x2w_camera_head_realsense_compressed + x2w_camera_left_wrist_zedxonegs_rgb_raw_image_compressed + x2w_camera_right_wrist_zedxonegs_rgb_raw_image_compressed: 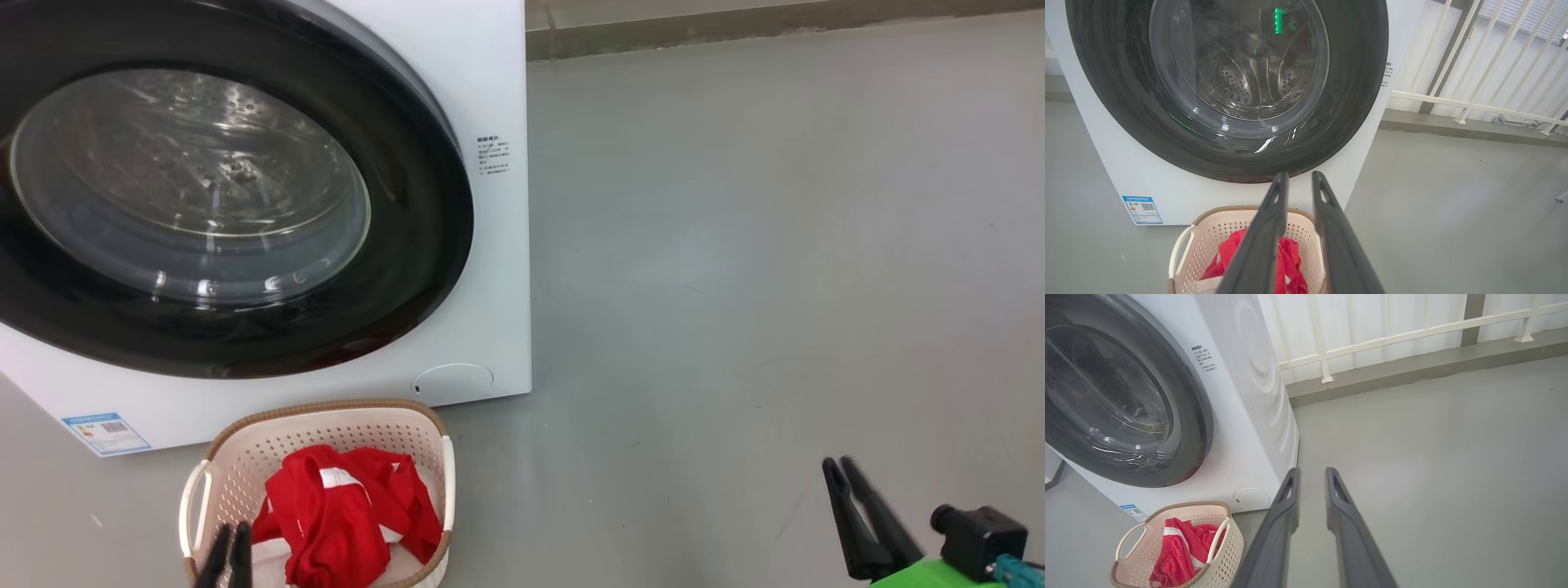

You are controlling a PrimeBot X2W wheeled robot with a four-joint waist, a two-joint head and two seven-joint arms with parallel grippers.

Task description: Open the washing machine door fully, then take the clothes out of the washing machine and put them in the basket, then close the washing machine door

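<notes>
item: washing machine door (424,245), looks shut, flush on the washing machine (498,82).
clothes (335,523): red, lying in the basket (326,411), on the floor just before the machine.
left tool (1300,176): above the basket, fingers narrowly apart, empty; door straight ahead and higher.
right tool (1312,472): narrowly apart, empty, over bare floor well off to the side.
nearer arm: left.

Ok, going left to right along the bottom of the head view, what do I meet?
blue sticker on the washing machine → left gripper → red clothes → right gripper. The basket is left out: it spans the left gripper and the clothes.
</notes>
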